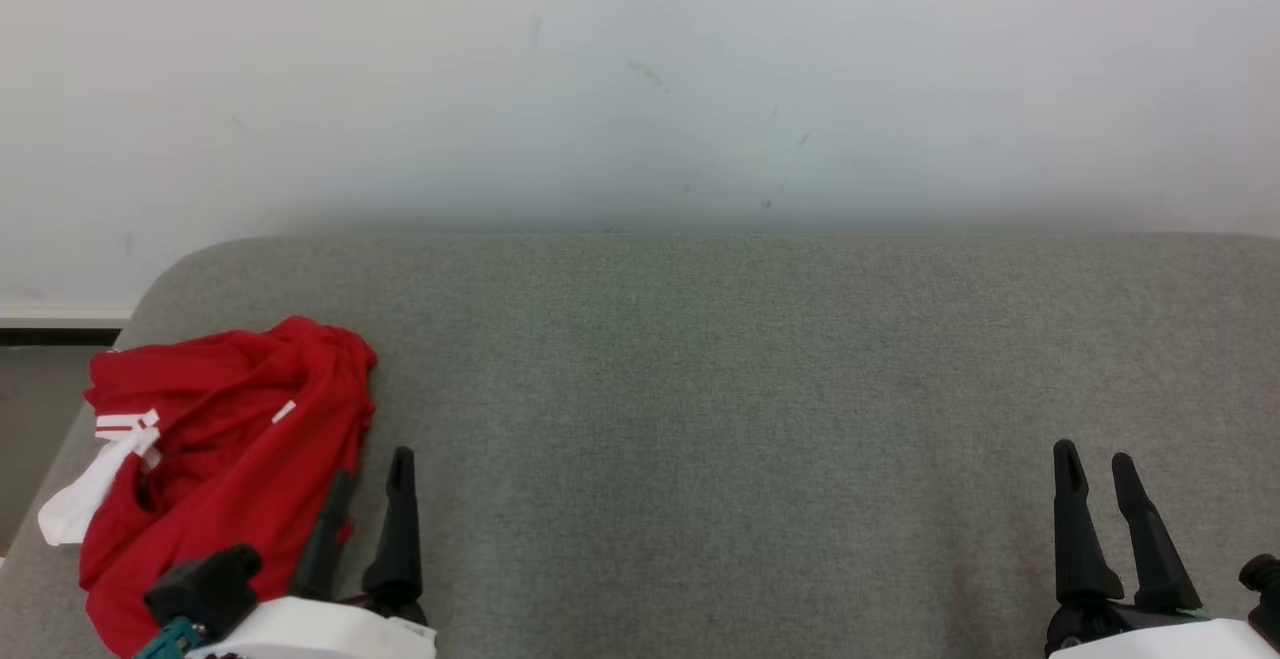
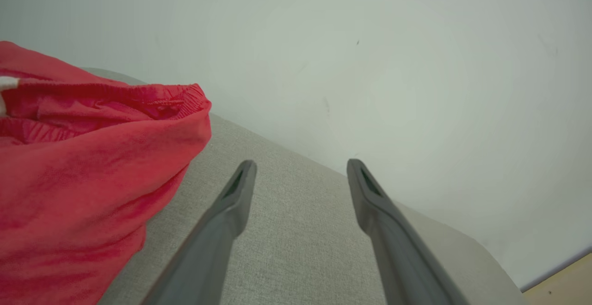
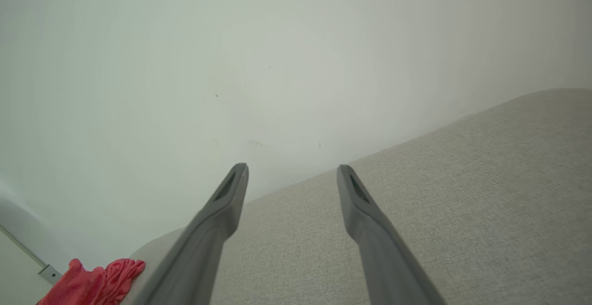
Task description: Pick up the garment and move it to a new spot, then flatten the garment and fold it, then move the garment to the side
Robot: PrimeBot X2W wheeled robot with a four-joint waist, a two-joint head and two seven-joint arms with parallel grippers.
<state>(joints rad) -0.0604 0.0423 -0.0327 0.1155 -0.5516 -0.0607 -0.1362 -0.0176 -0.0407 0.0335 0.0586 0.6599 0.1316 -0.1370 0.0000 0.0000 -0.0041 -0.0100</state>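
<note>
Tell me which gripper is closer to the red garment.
Left. The left gripper sits just right of the red garment, fingers open. The right gripper is far off, across the grey fabric surface.

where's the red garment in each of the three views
Head view: red garment at lower left, on the grey cushion's left end.
Left wrist view: garment large, along the left edge.
Right wrist view: garment small, bottom left corner.
Shared landmark: the grey cushion's far edge against the white wall.
</note>
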